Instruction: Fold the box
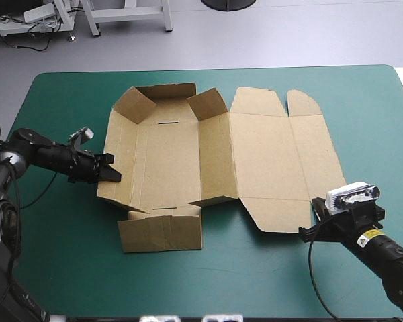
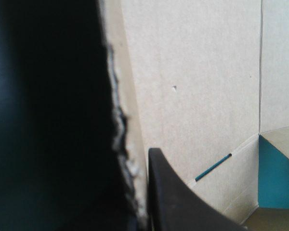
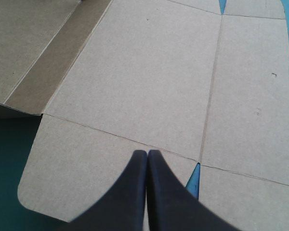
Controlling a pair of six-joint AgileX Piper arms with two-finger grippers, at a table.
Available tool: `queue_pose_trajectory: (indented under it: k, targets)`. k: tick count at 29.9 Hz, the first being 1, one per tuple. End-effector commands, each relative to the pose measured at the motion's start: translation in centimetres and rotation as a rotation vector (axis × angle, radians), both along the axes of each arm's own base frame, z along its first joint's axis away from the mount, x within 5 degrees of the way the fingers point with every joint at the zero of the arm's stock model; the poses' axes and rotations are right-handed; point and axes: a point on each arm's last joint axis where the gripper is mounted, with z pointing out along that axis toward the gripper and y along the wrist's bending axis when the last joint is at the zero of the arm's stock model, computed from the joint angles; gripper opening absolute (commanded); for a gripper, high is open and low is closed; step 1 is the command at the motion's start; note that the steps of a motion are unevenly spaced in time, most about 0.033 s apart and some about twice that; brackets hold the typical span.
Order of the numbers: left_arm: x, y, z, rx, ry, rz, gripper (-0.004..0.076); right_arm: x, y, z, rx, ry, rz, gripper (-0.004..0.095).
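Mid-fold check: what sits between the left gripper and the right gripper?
The box spans nearly all of that stretch in the high view: the left gripper is at its left wall, the right gripper by its near right flap.

Box (image 1: 181,161): brown cut board, partly set up.
Walls (image 1: 121,134): left side and far corner flaps raised.
Lid (image 1: 269,154): laid flat, rightward.
Place: middle of table (image 1: 67,94).

free: teal-green surface (image 1: 255,268) bare along near and right edges | blocked: box (image 1: 168,161) raised walls mid-left | low: flat lid (image 1: 265,157), passable above
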Motion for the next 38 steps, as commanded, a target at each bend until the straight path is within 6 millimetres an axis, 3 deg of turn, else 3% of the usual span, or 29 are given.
queue_pose_trajectory:
  k: [1,7,12,16,27,33,38]
  targets:
    - [-0.3,-2.5,1.9,0.022,-0.050,-0.100,-0.0006,0.4,-0.1,1.4,0.028,-0.088,-0.024,-0.0006]
    - [-0.6,-6.2,1.4,0.210,-0.098,-0.290,-0.0006,0.4,-0.1,1.4,0.028,-0.088,-0.024,-0.0006]
    - [-1.3,-8.8,3.2,0.374,-0.195,-0.402,-0.0006,0.4,-0.1,1.4,0.028,-0.088,-0.024,-0.0006]
    - [-2.2,-10.5,5.9,0.505,-0.312,-0.462,-0.0006,0.4,-0.1,1.4,0.028,-0.088,-0.024,-0.0006]
    - [-4.9,-13.3,15.8,0.769,-0.767,-0.534,-0.0006,0.6,-0.2,2.1,0.042,-0.139,-0.037,-0.0006]
    - [-5.1,-14.3,19.2,0.868,-0.943,-0.548,-0.0006,0.8,-0.2,3.2,0.054,-0.192,-0.045,-0.0006]
    - [-5.8,-16.3,21.1,0.921,-1.083,-0.592,-0.0006,1.0,-0.2,4.6,0.051,-0.235,-0.044,-0.0006]
